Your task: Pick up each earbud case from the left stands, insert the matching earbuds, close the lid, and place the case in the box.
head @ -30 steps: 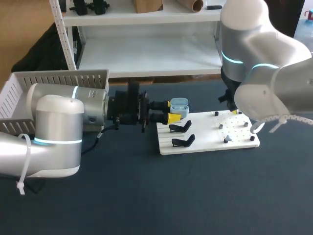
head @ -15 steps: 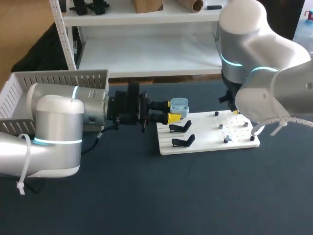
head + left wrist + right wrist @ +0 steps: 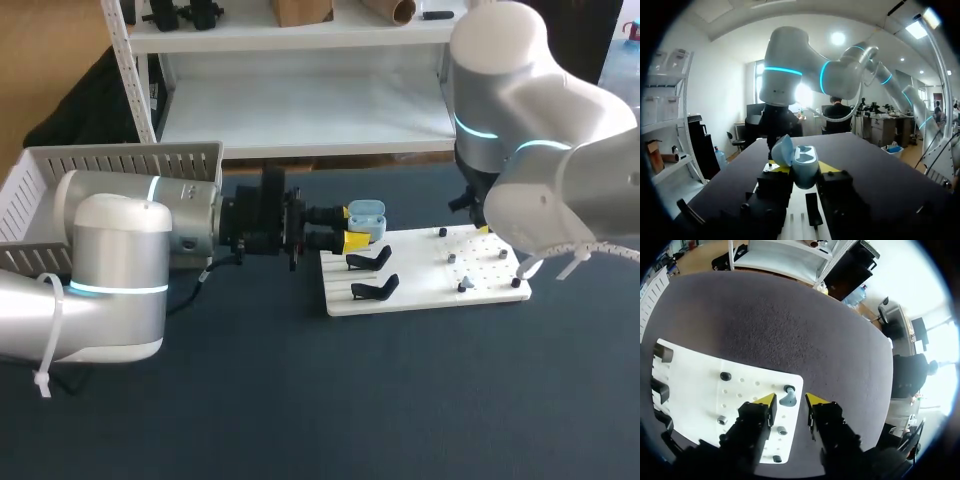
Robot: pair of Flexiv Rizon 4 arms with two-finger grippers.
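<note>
Where your left arm (image 3: pixel 150 240) is lying level over the worktop (image 3: pixel 350 400): your left fingers (image 3: pixel 355 232) are clamping the earbud case from both sides, parted only as wide as its body.
Earbud case (image 3: pixel 368 212): it is light blue with its lid standing open, and it is hanging in those fingers over the far left corner of the white board (image 3: pixel 420 285).
Right fingers (image 3: pixel 790 404): you are closing them over the board's right part, one yellow tip on each side of a small grey earbud (image 3: pixel 787 399), neither visibly touching it.
Black stands (image 3: pixel 372 262): two are sitting on the board's left part, just nearer you than the case.
Box (image 3: pixel 120 165): the white slatted box is sitting at the worktop's far left, behind your left arm.
</note>
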